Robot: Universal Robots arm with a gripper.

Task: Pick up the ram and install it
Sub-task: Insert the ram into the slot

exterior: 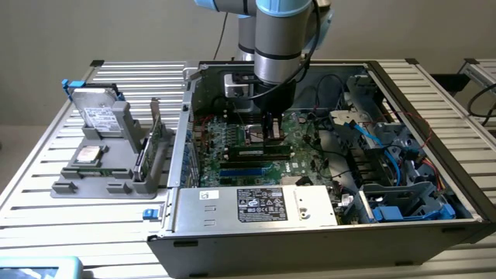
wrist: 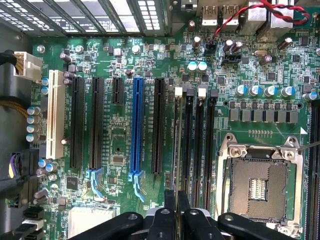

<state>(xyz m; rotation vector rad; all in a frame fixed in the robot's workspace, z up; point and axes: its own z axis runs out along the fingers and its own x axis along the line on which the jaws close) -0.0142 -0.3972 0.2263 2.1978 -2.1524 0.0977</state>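
The arm reaches down into the open computer case [exterior: 326, 232]. My gripper [exterior: 271, 138] sits low over the motherboard [exterior: 232, 168], beside the black memory slots [wrist: 200, 145]. The ram [exterior: 259, 153] is a thin green stick with a pale label, lying along the slot row right under the fingers. In the wrist view it [wrist: 177, 150] appears edge-on, running along the slot closest to the long black expansion slots. My gripper [wrist: 176, 207] is shut on its top edge. Whether the stick is fully seated I cannot tell.
The bare CPU socket [wrist: 260, 185] lies beside the memory slots. A power supply [exterior: 256, 204] and blue cables [exterior: 372, 139] crowd the case. At the exterior view's left, a grey holder [exterior: 93, 186] carries a silver drive [exterior: 101, 113] and a green card with a bracket [exterior: 151, 145].
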